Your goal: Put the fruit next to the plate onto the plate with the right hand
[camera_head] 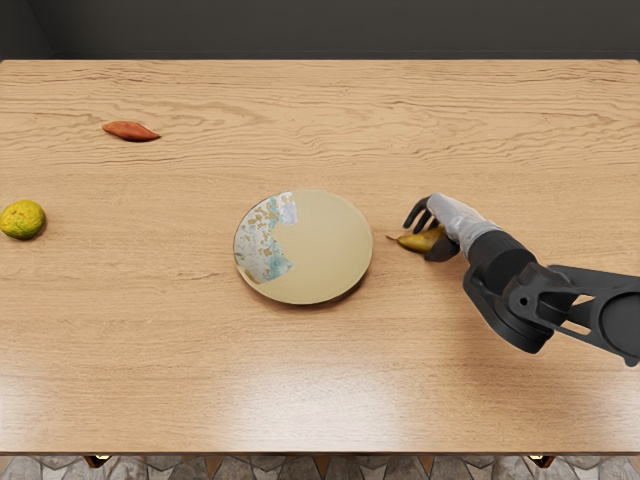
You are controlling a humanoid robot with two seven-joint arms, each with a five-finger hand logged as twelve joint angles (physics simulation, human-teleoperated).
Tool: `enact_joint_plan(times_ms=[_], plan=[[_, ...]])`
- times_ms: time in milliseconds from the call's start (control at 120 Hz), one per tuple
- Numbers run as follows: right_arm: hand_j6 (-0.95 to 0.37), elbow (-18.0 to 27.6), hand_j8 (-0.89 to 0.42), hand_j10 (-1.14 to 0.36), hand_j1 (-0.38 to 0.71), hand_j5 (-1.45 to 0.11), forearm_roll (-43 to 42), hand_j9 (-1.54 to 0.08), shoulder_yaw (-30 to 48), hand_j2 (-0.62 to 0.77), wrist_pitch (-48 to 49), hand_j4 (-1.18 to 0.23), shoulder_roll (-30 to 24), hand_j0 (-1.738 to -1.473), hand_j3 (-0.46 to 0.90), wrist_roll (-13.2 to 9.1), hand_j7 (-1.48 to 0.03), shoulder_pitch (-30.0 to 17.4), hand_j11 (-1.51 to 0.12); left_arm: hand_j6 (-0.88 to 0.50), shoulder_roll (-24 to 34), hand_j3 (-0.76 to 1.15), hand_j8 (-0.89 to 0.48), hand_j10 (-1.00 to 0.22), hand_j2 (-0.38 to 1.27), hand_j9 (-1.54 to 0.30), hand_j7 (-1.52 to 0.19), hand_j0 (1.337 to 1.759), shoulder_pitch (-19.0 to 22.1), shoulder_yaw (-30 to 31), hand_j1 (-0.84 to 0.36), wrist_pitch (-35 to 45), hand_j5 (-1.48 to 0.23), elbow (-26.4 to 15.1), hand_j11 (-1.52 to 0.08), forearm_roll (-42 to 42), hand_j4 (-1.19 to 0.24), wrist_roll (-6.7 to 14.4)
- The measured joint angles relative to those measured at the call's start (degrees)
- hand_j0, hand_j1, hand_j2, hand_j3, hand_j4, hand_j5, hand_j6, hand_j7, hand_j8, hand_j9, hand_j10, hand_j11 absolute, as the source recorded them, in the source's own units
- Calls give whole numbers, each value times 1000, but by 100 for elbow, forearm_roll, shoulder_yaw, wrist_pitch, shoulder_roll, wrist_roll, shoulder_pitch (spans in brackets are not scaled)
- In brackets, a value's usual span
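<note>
Beside the plate (322, 262), right hand (438, 228) half-hiding yellow fruit (419, 240)

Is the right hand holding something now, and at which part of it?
Yes, the right hand grasps the yellow fruit beside the plate; its fingers close over the fruit's right end.

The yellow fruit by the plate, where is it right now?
In the head view, the yellow fruit sits just right of the plate, gripped by the right hand.
</note>
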Motion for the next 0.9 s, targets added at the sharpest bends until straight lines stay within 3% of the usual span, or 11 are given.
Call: enact_joint_plan(times_ms=[175,383,650,900], plan=[[-578,0,-524,-517,296,-865,12,-862,15,222,16,-660,-3,-1655,0,-2,-860,16,-868,-5,0,0,-5,-5,1,-6,-6,1658,0,0,343,0,-6,-1,-6,0,-5,1],[-598,0,-536,-532,302,-933,36,-924,59,308,21,-702,-20,-1656,1,-3,-920,85,-932,-5,0,0,-5,-5,1,-6,-6,1658,0,0,343,0,-6,-1,-6,0,-5,1],[-604,0,-530,-524,301,-968,137,-955,119,321,25,-716,-151,-1656,0,-5,-946,317,-961,-5,0,0,-5,-5,1,-6,-6,1658,0,0,343,0,-6,-2,-6,0,-5,1],[-606,0,-519,-524,301,-986,179,-966,763,325,400,-721,-234,-1656,0,-8,-957,350,-969,-5,0,0,-5,-5,1,-6,-6,1658,0,0,343,0,-6,-2,-6,0,-5,0]])
